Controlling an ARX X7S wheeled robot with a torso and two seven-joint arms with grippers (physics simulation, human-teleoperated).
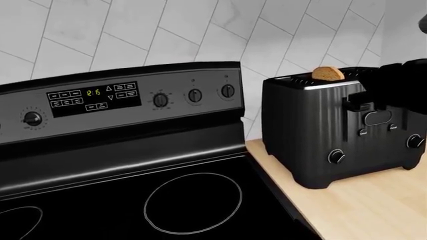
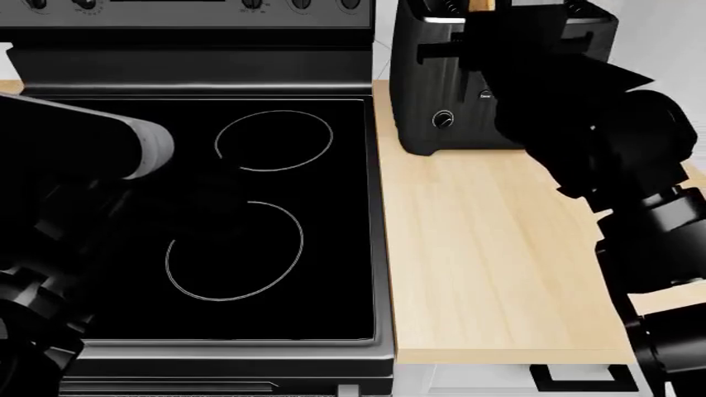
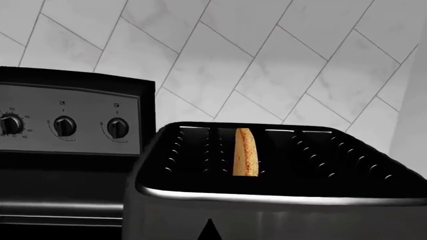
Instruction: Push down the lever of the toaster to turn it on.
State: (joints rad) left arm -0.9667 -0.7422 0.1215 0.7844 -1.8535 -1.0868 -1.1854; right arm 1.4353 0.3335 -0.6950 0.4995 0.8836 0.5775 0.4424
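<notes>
The left arm (image 2: 78, 157) hangs over the black glass stovetop (image 2: 276, 248), well apart from the work, presumably parked out of the way; its claw is out of sight, so whether it is clenched or released cannot be told. Next comes the range's control panel (image 1: 120, 97) with its knobs and lit display, against a white tiled wall (image 3: 267, 60). To the right, on the pale wood counter (image 2: 485, 273), stands the toaster (image 1: 313, 135), just beside the stove's edge, with a slice of bread (image 3: 245, 152) upright in a slot and sticking up, so it seems the lever is not yet down. The right arm (image 2: 584, 124) reaches onto the toaster's front, likely aligning with a slider lever (image 1: 357, 103); its claw is hidden against the black body, state unclear.
</notes>
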